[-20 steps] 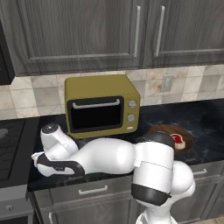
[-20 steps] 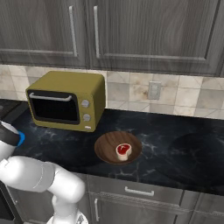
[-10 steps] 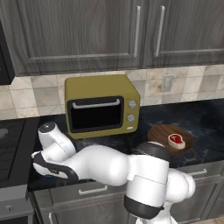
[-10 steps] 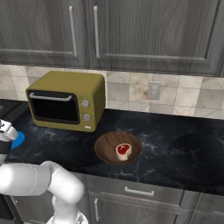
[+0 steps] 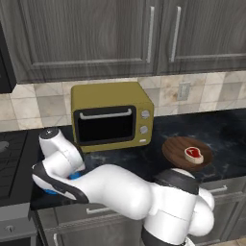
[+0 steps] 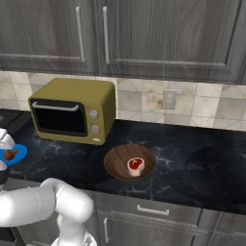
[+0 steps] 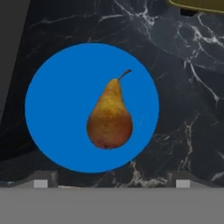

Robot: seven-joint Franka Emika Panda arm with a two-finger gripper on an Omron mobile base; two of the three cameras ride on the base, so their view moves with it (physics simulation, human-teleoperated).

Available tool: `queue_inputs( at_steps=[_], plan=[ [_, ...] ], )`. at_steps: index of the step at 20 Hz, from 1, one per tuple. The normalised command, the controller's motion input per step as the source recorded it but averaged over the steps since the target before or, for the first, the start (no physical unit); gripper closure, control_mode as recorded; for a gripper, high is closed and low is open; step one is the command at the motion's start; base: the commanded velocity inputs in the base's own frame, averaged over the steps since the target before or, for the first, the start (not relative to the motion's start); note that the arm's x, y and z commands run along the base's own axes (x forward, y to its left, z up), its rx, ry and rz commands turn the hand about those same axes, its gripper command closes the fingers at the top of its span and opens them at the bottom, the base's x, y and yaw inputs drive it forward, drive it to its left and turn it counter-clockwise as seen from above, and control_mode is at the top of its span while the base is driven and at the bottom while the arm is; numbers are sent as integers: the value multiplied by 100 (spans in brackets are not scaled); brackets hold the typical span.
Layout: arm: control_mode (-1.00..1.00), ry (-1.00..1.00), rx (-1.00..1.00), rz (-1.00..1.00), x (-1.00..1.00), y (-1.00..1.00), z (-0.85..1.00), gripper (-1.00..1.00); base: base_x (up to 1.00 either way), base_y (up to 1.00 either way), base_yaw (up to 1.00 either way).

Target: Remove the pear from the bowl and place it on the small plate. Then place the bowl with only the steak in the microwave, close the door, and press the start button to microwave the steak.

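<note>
In the hand view the brown-orange pear [image 7: 109, 116] lies on its side on the small plate [image 7: 52, 109], a flat blue disc on the black counter. My gripper [image 7: 111, 181] hangs above them, open, its fingertips [image 7: 40, 182] wide apart and touching nothing. The right base view has the plate [image 6: 19, 153] and pear [image 6: 9, 154] at the far left edge. The wooden bowl [image 5: 175, 146] holds the red steak [image 5: 193, 153] to the right of the arm; from the other side the bowl [image 6: 115, 161] and steak [image 6: 136, 165] sit mid-counter. The microwave and its door are in view, the door shut.
A mustard-yellow microwave stands against the tiled wall between plate and bowl. A stove top [image 5: 9, 163] lies left of the plate. A black boxy corner [image 5: 5, 57] hangs at the upper left. Dark cabinets run overhead.
The jaws have spread wide and let go of the pear, which now rests on the blue plate. The hand has lifted a little above the plate.
</note>
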Motion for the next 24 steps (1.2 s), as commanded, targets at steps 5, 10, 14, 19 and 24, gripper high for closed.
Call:
queue_inputs(
  at_steps=[5, 10, 14, 19, 24],
  plan=[
    [-100, 0, 0, 0, -36, -87, 7, -100, 0, 0, 0],
    [-100, -1, 0, 0, -34, -100, 0, -100, 0, 0, 0],
    [-100, 0, -5, 4, -9, -86, -14, -100, 0, 0, 0],
    [-100, 3, -4, 0, 3, -80, 11, -100, 0, 0, 0],
    [-100, 5, -5, -6, 0, -88, 30, -100, 0, 0, 0]
  ],
)
